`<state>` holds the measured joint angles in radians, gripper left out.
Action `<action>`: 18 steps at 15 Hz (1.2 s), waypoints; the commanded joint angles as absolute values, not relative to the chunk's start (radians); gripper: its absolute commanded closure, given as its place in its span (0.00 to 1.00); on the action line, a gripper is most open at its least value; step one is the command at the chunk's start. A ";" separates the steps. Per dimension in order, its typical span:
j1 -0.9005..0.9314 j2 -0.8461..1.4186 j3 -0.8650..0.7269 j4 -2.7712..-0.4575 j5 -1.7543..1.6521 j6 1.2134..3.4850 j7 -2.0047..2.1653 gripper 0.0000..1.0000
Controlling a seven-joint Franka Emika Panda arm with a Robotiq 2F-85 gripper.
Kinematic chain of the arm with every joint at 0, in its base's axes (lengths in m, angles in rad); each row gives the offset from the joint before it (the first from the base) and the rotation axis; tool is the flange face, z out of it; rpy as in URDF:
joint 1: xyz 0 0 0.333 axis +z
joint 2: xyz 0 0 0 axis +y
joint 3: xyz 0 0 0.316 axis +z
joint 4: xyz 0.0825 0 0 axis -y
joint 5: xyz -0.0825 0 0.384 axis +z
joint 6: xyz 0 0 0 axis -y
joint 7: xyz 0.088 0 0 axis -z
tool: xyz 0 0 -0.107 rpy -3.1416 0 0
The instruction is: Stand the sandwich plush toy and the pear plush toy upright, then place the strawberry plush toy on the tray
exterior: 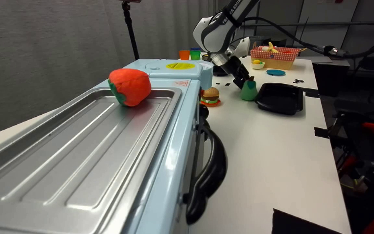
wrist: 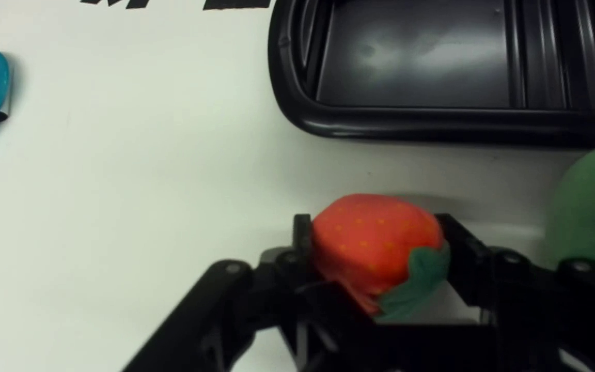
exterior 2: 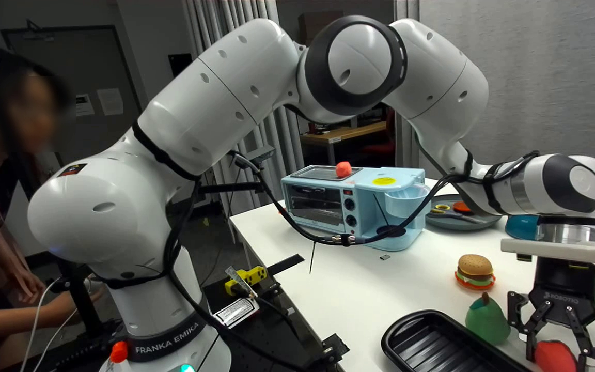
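In the wrist view my gripper (wrist: 373, 227) has its fingers pressed against both sides of the red strawberry plush toy (wrist: 377, 240), whose green leaf faces down and right. An exterior view also shows the strawberry plush toy (exterior 2: 554, 356) between the fingertips, low at the table; whether it touches the surface I cannot tell. Just beside the gripper the green pear plush toy (exterior 2: 487, 321) stands upright, stem up. Behind it the sandwich plush toy (exterior 2: 474, 271) sits upright, bun on top. The black tray (wrist: 421, 51) lies close to the pear and strawberry, with nothing seen in it.
A light blue toaster oven (exterior: 174, 130) with a large red-orange plush (exterior: 131, 86) on its metal top stands near the sandwich toy. Farther along the table are a basket (exterior: 274, 61), a small bowl (exterior: 258, 66) and a teal disc (exterior: 276, 72).
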<state>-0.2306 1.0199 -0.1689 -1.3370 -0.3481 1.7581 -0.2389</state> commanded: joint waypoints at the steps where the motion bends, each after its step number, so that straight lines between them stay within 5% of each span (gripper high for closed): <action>1: -0.243 1.037 -0.169 -1.314 -0.352 1.776 -0.269 0.69; 5: -0.248 1.015 -0.161 -1.333 -0.334 1.790 -0.258 0.96; 18: -0.233 0.811 -0.159 -1.573 -0.315 1.838 -0.196 0.95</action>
<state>-0.2342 0.9001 -0.1645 -1.4365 -0.3327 1.7874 -0.2231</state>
